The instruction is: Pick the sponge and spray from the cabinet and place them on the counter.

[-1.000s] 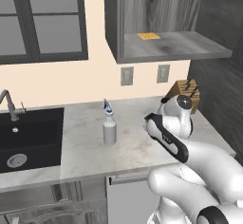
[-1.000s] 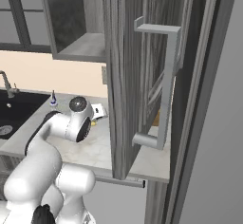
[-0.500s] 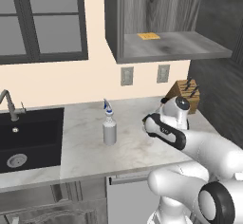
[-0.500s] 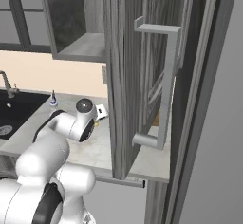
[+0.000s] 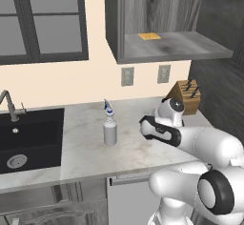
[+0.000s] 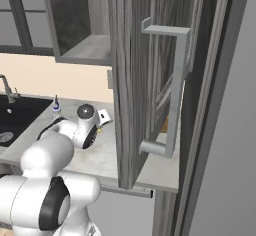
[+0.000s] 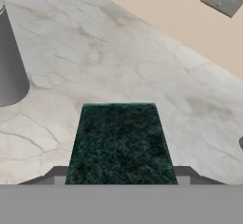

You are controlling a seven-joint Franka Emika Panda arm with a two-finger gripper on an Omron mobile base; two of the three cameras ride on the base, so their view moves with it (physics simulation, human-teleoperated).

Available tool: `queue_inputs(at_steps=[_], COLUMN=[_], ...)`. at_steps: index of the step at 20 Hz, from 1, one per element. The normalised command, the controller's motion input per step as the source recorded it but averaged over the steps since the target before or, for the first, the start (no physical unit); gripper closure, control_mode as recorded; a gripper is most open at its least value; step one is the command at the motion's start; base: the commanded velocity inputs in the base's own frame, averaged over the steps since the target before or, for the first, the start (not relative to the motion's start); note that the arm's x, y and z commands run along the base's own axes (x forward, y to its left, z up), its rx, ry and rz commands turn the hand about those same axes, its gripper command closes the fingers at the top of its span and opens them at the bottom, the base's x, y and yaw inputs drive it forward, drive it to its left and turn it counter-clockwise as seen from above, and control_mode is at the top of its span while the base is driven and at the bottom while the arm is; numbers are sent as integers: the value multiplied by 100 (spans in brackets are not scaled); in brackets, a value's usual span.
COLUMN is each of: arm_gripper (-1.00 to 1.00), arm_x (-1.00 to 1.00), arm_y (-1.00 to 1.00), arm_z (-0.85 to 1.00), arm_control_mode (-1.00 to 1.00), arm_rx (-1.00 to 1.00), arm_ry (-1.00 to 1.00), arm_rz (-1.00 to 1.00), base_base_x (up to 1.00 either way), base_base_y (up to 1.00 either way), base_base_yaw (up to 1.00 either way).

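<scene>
The claw (image 7: 121,182) grips the sponge (image 7: 121,144), dark green face toward the hand cam, jaws pinching its two sides. The sponge sits right betw. the fingertips, long axis running straight out along the claw's reach. In the left base view the gripper hangs low over the counter (image 5: 86,148), w/ the marble directly beneath the sponge, near but seemingly not touching; can't tell the gap exactly. The spray (image 5: 110,129) already stands upright on the counter, off to the claw's left, well apart. The cabinet (image 5: 167,47) is up above the claw, door open; a thin yellow cloth (image 5: 149,36) lies on its shelf. Likely next step: lower straight down, then release.
</scene>
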Motion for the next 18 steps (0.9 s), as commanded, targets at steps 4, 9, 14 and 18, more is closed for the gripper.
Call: queue_inputs(at_steps=[4, 9, 14, 18], arm_gripper=[100, 100, 100, 100], arm_x=[-3, -11, -21, -23], arm_y=[4, 6, 18, 20], arm_z=[-53, -57, -46, -48], arm_control_mode=[-100, -100, -100, -100], arm_rx=[-1, 0, 0, 0], arm_ry=[-6, -9, -8, -6], arm_rz=[2, 1, 1, 1], base_base_x=[0, 0, 0, 0], base_base_y=[0, 0, 0, 0], base_base_yaw=[0, 0, 0, 0])
